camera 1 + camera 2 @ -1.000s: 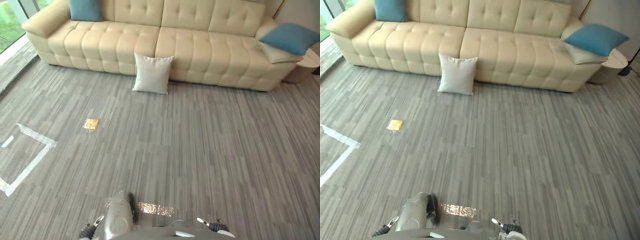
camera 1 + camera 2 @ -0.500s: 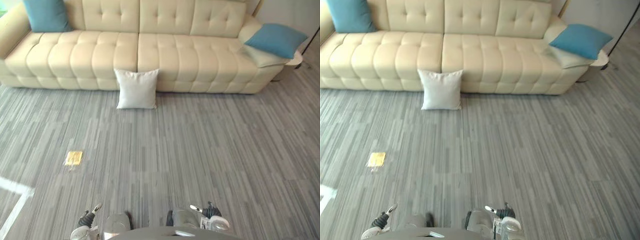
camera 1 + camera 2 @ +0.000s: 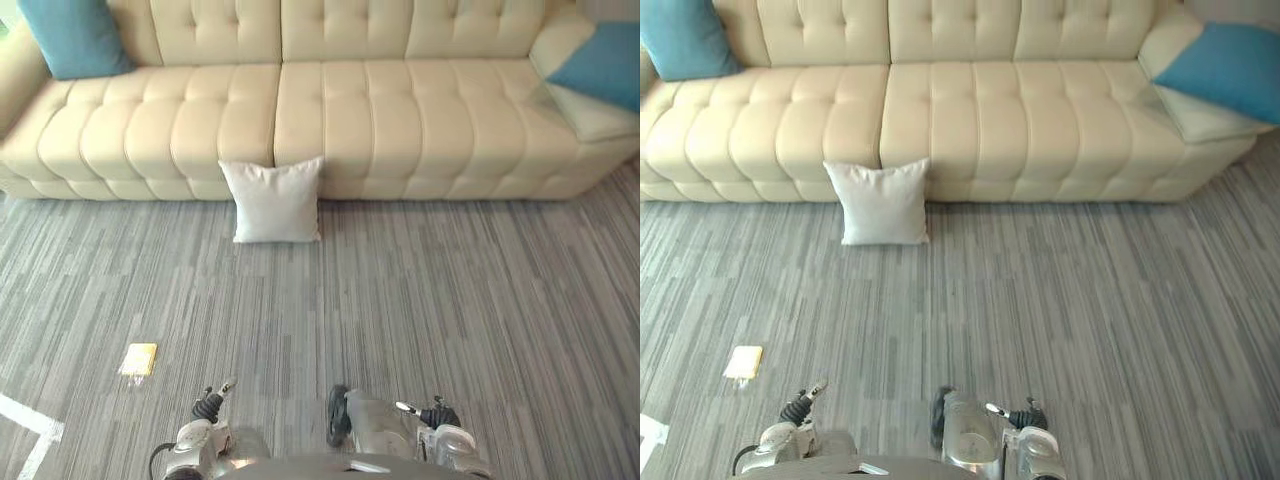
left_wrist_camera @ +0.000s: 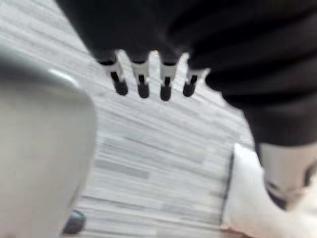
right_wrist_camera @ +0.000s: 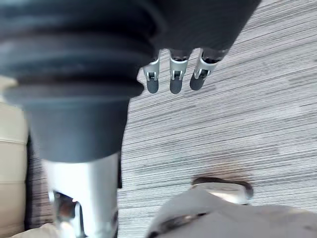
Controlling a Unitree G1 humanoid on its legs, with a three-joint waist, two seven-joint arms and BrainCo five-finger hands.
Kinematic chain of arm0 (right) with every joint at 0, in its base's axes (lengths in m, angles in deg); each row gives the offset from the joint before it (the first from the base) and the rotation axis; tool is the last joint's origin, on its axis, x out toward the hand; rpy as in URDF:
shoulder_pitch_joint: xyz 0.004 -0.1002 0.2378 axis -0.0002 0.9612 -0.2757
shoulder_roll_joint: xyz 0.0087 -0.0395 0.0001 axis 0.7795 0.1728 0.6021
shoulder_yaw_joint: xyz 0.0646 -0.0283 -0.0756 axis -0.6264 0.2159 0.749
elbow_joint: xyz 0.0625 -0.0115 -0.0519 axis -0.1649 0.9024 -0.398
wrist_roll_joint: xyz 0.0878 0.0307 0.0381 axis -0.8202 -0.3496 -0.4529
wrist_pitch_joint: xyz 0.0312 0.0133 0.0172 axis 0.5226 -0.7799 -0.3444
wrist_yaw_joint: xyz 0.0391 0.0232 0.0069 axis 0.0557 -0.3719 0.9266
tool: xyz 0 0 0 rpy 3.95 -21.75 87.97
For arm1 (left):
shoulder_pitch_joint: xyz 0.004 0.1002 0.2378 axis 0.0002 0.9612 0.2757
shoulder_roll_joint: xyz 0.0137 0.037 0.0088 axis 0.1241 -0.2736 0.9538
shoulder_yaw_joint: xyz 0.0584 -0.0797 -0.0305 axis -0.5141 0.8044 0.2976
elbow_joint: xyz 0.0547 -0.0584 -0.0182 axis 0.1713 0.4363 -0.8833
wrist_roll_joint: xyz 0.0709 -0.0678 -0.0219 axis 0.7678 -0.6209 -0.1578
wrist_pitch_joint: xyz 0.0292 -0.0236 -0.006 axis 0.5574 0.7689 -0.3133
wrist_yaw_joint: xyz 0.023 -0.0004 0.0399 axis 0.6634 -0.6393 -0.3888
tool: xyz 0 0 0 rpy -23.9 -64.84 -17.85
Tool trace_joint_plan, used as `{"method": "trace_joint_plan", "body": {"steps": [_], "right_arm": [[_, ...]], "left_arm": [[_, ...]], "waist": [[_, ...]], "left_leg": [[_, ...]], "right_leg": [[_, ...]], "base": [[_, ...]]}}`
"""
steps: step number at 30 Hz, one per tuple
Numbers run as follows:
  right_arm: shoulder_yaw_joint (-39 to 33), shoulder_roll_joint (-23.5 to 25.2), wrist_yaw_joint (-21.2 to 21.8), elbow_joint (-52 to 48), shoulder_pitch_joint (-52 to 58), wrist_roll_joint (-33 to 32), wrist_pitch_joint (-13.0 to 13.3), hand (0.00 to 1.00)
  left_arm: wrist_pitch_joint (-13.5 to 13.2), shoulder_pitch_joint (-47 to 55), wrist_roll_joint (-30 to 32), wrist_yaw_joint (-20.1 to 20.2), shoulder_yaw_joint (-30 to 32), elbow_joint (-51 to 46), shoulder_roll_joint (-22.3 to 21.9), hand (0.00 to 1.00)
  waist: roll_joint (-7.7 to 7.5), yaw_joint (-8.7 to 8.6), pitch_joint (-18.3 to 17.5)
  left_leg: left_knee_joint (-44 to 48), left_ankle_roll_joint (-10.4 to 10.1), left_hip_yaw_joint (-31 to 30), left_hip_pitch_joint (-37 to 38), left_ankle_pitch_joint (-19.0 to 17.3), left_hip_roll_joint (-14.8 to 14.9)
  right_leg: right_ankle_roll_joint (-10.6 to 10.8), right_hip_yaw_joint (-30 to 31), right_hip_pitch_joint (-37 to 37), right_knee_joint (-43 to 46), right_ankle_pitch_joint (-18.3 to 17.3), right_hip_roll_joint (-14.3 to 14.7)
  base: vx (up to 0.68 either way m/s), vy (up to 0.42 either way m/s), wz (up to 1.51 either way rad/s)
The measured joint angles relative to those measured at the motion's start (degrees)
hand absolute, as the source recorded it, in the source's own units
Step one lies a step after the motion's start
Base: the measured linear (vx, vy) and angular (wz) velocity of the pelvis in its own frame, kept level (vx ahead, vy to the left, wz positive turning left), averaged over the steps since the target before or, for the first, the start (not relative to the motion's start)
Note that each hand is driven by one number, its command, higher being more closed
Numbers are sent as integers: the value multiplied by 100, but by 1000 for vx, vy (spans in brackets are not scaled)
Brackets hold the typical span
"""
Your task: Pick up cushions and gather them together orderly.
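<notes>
A white cushion (image 3: 273,200) stands on the grey carpet, leaning against the front of the cream sofa (image 3: 350,110). One blue cushion (image 3: 72,37) rests in the sofa's far left corner. Another blue cushion (image 3: 1225,68) lies at the right end on top of a cream cushion (image 3: 1200,118). My left hand (image 4: 142,82) hangs over the carpet with its fingers straight and nothing in it. My right hand (image 5: 173,74) hangs the same way, open and holding nothing. Both hands are well short of the white cushion.
A small yellow object (image 3: 138,358) lies on the carpet to the left. White tape (image 3: 25,425) marks the floor at the lower left corner. Striped grey carpet stretches from me to the sofa.
The camera has turned and come closer, so the sofa now sits square and larger in view. The cushions and the yellow object lie where they were.
</notes>
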Motion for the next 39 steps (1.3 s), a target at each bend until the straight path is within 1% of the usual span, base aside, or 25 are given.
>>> {"method": "trace_joint_plan", "body": {"steps": [1,2,3,6,8,9,11,12,14,15,16,17,20,22,23,25,27,28,29,30,32,34,36,38,39], "right_arm": [[3,-45,-6,-18,62,-4,5,0],[4,-65,-5,-12,78,-4,1,0],[46,33,-11,38,70,-4,-9,0],[41,326,-2,123,59,-3,18,0],[3,311,-1,264,66,-7,7,0],[-12,289,-1,280,65,-10,6,0],[9,202,14,272,38,-7,8,0],[12,166,30,272,-1,-19,18,0],[35,151,58,227,-84,-21,35,0],[63,143,59,220,-88,-18,44,0],[127,145,62,212,-87,-21,72,0],[144,148,64,203,-93,-18,82,0],[121,145,63,115,-109,-21,107,0],[109,156,62,-3,-101,-24,130,0],[82,167,62,-6,-90,-24,133,0],[-147,197,66,-19,-22,-55,139,0],[-264,157,64,-26,-3,-50,141,0],[-355,144,64,-31,-6,-52,141,0],[-384,145,63,-32,-4,-52,140,0],[-385,145,61,-38,17,-51,116,0],[-370,81,60,-42,94,-50,59,0],[-366,84,60,-50,123,-70,31,0],[-367,81,56,-54,122,-95,24,0],[-367,76,43,-55,128,-107,24,0],[-360,87,41,-74,142,-105,28,0]], "left_arm": [[-3,18,-3,-1,-10,71,-40,0],[-10,18,-13,3,-15,117,-56,0],[-12,-59,-55,0,-27,144,47,0],[-10,-39,-71,15,-67,179,269,0],[16,-42,-57,21,-91,207,303,0],[25,-33,-53,19,-102,241,298,0],[35,-30,-53,18,-179,313,308,0],[54,-42,-48,20,-353,372,392,0],[94,31,-50,8,-535,401,516,0],[96,71,-44,-6,-555,395,532,0],[96,115,-37,-9,-556,398,530,0],[96,121,-21,-7,-558,402,511,0],[97,70,9,-8,-546,397,410,0],[102,113,71,-5,-548,406,361,0],[102,119,98,-3,-546,407,355,0],[103,106,126,-6,-491,416,282,0],[98,126,190,0,-416,399,106,0],[97,120,248,4,-374,380,49,0],[99,119,260,10,-300,357,24,0],[103,130,292,7,-211,345,-18,0],[98,147,289,1,-99,255,-132,0],[96,202,291,6,-81,143,-149,0],[97,191,289,1,-39,124,-151,0],[97,173,290,0,-33,139,-152,0],[97,164,288,6,-20,167,-136,0]], "waist": [[115,22,-68],[165,44,-89],[-98,18,-174],[-451,76,-314],[-502,62,-356],[-469,63,-385],[-446,50,-402],[-419,-4,-387],[-382,-61,-342],[-357,-74,-319],[-370,-115,-325],[-375,-136,-330],[-343,-148,-317],[-286,-241,-299],[-308,-277,-308],[-341,-277,-350],[-89,-273,-449],[-17,-288,-438],[-5,-295,-430],[-9,-292,-410],[105,-180,-413],[102,-175,-425],[101,-149,-424],[100,-115,-424],[84,-102,-437]], "left_leg": [[-749,50,-77,-22,706,-86],[-829,217,-121,-39,1105,-77],[-713,569,-164,-20,1413,-392],[-732,733,-290,-2,1083,-793],[-383,818,-419,-10,660,-1026],[-129,841,-489,12,306,-1157],[-72,875,-515,197,48,-1297],[-111,876,-590,372,-63,-1359],[-240,856,-615,824,-218,-1394],[-331,873,-614,1073,-267,-1395],[-489,913,-628,1439,-304,-1388],[-540,918,-642,1572,-328,-1374],[-610,838,-672,1821,-479,-1252],[-633,646,-755,1928,-605,-1080],[-655,589,-801,1979,-638,-1076],[-692,325,-1010,2274,-822,-1032],[-593,188,-1075,2271,-887,-816],[-333,95,-1077,2204,-942,-719],[90,14,-1077,2036,-991,-630],[966,-143,-1025,1714,-1050,-432],[1855,-160,-748,1453,-1104,-68],[1889,-85,-592,1295,-1147,44],[1459,-58,-621,1085,-1159,31],[799,-9,-647,1094,-988,20],[547,-13,-631,1149,-755,-10]], "right_leg": [[224,1,194,-98,-113,-14],[337,7,259,-104,-184,6],[469,-57,474,-116,-251,-259],[442,-161,528,-157,222,-522],[566,-141,650,64,356,-713],[564,-72,541,657,358,-875],[524,221,-20,2053,517,-1098],[562,446,-554,3224,494,-1162],[451,500,-1312,4653,14,-1075],[379,466,-1524,4879,-184,-958],[245,357,-1778,4776,-532,-706],[195,260,-1903,4537,-657,-602],[108,-48,-2382,3370,-752,-296],[-39,-152,-2525,2039,-360,-3],[-101,-113,-2496,1666,-126,31],[-302,-114,-2237,1283,756,48],[-365,-346,-2137,1284,545,161],[-395,-474,-2065,1306,406,173],[-412,-536,-1980,1311,321,182],[-430,-654,-1745,1244,216,224],[-448,-749,-1344,996,163,376],[-409,-744,-1165,877,117,402],[-400,-629,-1147,831,113,395],[-350,-510,-1136,877,86,393],[-275,-402,-1146,949,41,405]], "base": [[477,337,-6],[456,351,27],[402,304,36],[382,266,50],[377,242,57],[393,235,28],[324,201,16],[202,133,14],[269,144,4],[350,88,-2],[317,22,6],[308,-7,12],[246,-71,3],[301,-122,13],[314,-161,30],[401,-235,42],[354,-216,48],[340,-232,53],[316,-241,58],[291,-239,43],[220,-146,13],[201,-79,-9],[176,20,-27],[103,113,-34],[96,172,-27]]}}
